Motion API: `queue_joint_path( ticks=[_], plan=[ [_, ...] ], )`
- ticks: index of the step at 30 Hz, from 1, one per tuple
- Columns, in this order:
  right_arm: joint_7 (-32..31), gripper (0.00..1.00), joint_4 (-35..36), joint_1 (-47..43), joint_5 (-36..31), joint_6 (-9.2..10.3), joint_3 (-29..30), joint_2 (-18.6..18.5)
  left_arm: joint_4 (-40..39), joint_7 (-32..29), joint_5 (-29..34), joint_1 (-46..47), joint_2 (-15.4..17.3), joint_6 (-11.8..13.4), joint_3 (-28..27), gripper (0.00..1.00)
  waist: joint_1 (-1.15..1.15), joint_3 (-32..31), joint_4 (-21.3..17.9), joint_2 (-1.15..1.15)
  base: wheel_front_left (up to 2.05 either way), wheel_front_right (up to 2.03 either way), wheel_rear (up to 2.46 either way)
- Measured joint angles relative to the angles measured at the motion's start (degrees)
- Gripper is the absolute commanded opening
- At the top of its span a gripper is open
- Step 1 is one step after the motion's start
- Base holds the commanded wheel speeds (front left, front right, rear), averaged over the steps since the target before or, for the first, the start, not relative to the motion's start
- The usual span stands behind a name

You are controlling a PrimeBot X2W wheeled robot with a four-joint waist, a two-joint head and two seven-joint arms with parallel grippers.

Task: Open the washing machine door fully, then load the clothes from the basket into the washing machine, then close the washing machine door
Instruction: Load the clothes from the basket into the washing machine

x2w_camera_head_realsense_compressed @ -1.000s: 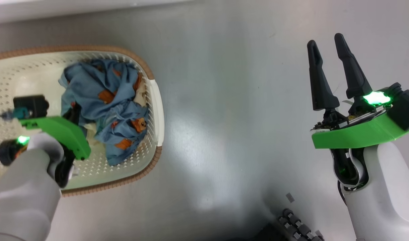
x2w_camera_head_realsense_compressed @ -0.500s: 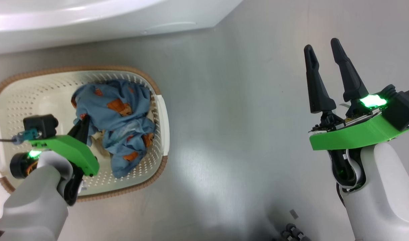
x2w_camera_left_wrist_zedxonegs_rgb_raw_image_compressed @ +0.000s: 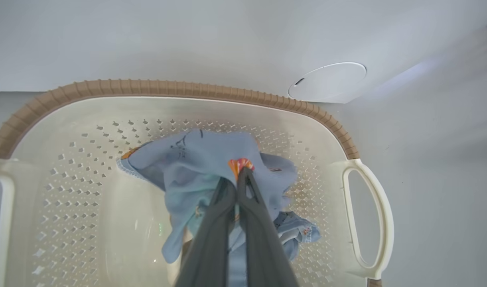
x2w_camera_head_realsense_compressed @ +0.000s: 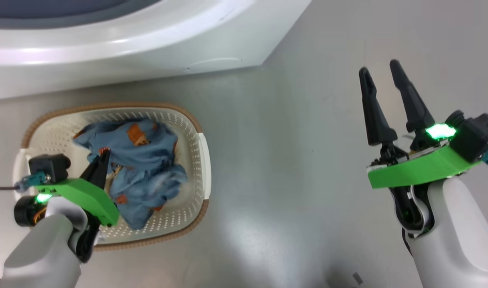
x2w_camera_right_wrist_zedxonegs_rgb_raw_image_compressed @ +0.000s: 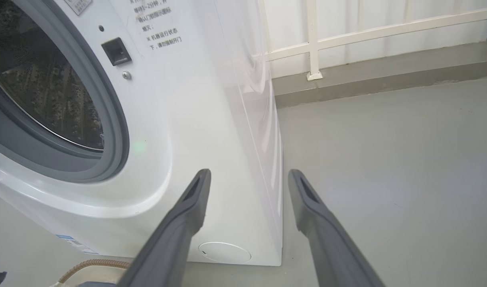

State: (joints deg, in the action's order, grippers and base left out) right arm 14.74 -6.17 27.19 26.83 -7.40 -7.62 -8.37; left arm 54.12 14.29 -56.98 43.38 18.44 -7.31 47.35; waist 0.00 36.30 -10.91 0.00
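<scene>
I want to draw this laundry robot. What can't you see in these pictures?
Number of clothes: bunched together, left wrist view.
Floor of the basket: partly under the clothes, head view.
Inside of the drum: dark, cut by right wrist view's left edge.
Prints on the clothes: blurred, head view.

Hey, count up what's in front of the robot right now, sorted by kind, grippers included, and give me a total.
washing machine: 1
basket: 1
bundle of light blue clothes: 1 (garments can't be told apart)
grippers: 2, the left gripper shut on the clothes, the right gripper open
total: 5
</scene>
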Motion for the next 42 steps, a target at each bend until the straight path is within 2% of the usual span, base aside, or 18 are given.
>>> queue_joint_path(
  ticks=[9,18,27,42],
  plan=[
    [0.0,1.00,-1.2,-1.6,0.0,0.00,-0.6,-0.8,-8.1,0.0,8.7,-7.1,-0.4,0.1,-8.5,0.00,0.00,-5.1,1.5,0.00,0.00,0.00,0.00],
    [0.0,1.00,-2.7,-4.1,0.6,0.00,-1.1,-1.5,-17.9,0.0,15.4,-15.7,-1.0,2.1,-15.5,0.00,0.00,-11.1,2.4,0.00,0.00,0.00,0.00],
    [0.0,1.00,-3.6,-6.3,0.7,0.00,-1.1,-2.4,-26.2,0.0,19.3,-21.8,-1.5,3.3,-19.7,0.00,0.00,-16.6,3.8,0.00,0.00,0.00,0.00],
    [0.0,1.00,-4.9,-10.4,1.1,0.00,-1.0,-2.8,-39.5,0.0,23.0,-30.7,-1.7,7.3,-23.4,0.00,0.00,-24.7,5.5,0.00,0.00,0.00,0.00]
  ],
)
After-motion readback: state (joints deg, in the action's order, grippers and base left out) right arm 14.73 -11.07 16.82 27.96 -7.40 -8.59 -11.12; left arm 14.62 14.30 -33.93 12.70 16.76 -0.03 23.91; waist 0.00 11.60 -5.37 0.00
